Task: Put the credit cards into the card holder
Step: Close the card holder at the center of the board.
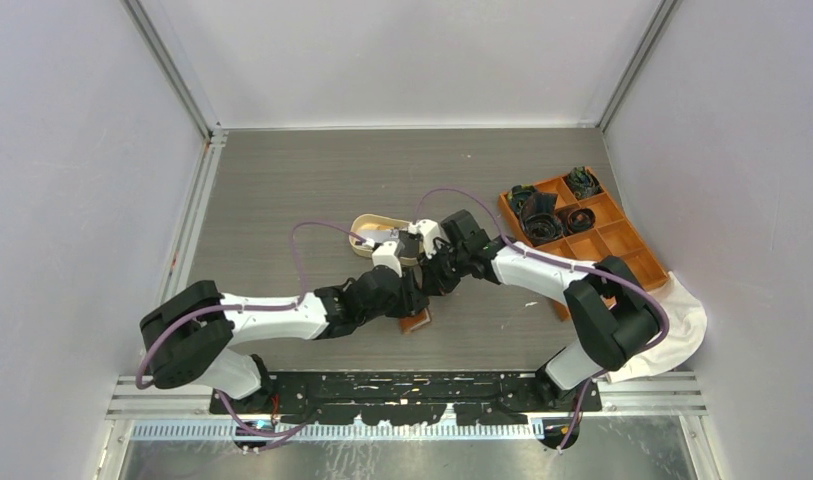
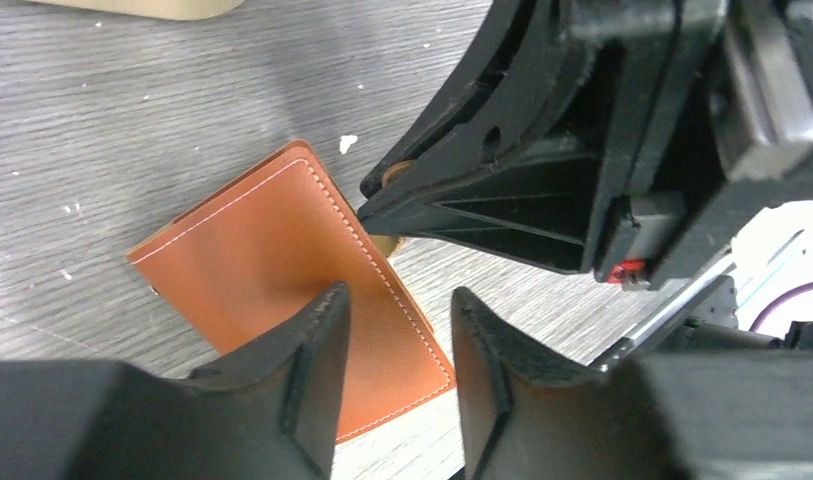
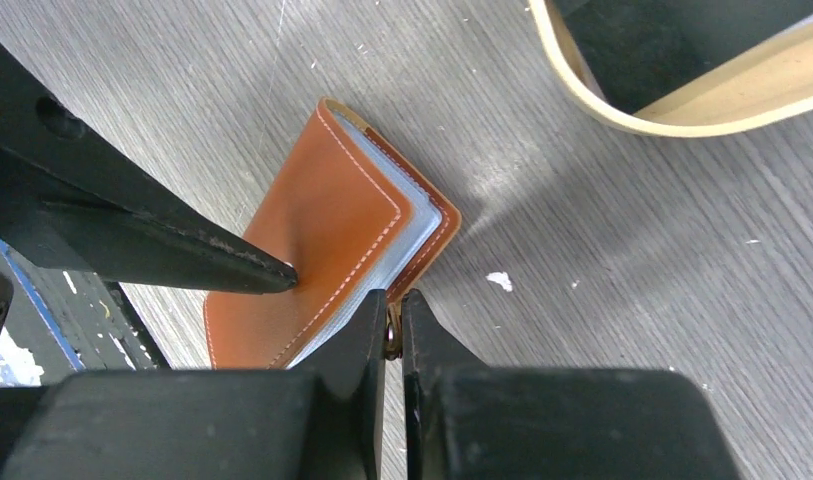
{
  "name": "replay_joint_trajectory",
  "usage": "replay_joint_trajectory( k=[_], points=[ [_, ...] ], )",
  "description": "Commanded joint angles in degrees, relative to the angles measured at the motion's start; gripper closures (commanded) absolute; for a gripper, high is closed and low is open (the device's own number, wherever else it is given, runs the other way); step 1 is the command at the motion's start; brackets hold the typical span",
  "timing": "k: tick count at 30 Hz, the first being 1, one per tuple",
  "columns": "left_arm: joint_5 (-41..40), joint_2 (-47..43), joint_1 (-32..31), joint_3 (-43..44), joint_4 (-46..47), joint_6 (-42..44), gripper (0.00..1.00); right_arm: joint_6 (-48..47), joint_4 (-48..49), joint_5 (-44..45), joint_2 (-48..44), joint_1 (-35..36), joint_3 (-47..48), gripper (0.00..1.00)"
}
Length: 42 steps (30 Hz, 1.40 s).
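Observation:
The card holder (image 3: pixel 322 220), a brown leather wallet with white stitching, lies nearly closed on the grey table, also seen under my left fingers (image 2: pixel 272 250) and below both wrists (image 1: pixel 415 321). Grey-blue layered edges (image 3: pixel 397 245) show between its covers; I cannot tell whether they are credit cards or slots. My right gripper (image 3: pixel 394 302) is shut on the holder's snap tab at the cover's edge. My left gripper (image 2: pixel 397 305) stands open just above the cover, nothing between its fingers. One left fingertip (image 3: pixel 267 275) touches the cover.
A cream oval tray (image 3: pixel 602 112) with something dark and flat inside sits just behind the holder, also visible from above (image 1: pixel 367 226). An orange compartmented box (image 1: pixel 622 240) with dark coiled items stands at the right. A white cloth (image 1: pixel 682 325) lies beside it.

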Motion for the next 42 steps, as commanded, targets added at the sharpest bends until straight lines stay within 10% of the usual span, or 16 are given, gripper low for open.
replay_joint_trajectory(
  k=[1, 9, 27, 42],
  points=[
    [2.1, -2.7, 0.6, -0.5, 7.2, 3.8, 0.53, 1.8, 2.2, -4.3, -0.6, -2.3, 1.3, 0.98],
    [5.8, -4.6, 3.6, -0.6, 4.3, 13.0, 0.5, 1.4, 1.4, -8.5, 0.6, -3.8, 2.2, 0.97],
    [12.8, 5.1, 8.9, -2.7, 11.2, 12.7, 0.89, -1.1, -0.1, -11.2, 3.0, -4.1, 5.4, 0.94],
    [9.9, 13.6, 9.7, -2.6, 14.3, 0.9, 0.99, -4.8, -3.4, -6.9, -5.2, -4.7, 4.3, 0.32]
  ],
)
